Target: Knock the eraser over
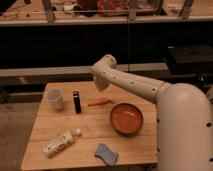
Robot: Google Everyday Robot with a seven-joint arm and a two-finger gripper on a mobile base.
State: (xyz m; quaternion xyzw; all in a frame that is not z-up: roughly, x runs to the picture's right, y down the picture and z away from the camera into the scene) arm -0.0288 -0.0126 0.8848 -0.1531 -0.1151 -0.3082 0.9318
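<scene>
The gripper (101,84) hangs above the far edge of the desk (90,131), at the end of the white arm (135,85) that reaches in from the right; whether it is spread or pressed together cannot be told.

From the gripper, the eraser (76,101) lies down and to the left, somewhat toward the camera, near but clearly apart. It stands upright on the desk, long axis vertical, a slim black block with nothing touching it. A sideways push high on the block should tip it, so I judge the coming move to be a drop and a sweep leftward from the gripper's present spot.

Just left of the eraser, farther from the gripper, stands a clear cup (55,98). That is the risk: a sweep carried too far would hit it too. Below the gripper lies an orange stick (99,102), between it and the red bowl (126,118) lower right. Well below left lies a bottle (60,142) on its side; a blue cloth (106,154) sits near the front edge.

The desk is flat pale wood, with bare space in front of the eraser for it to fall into.
</scene>
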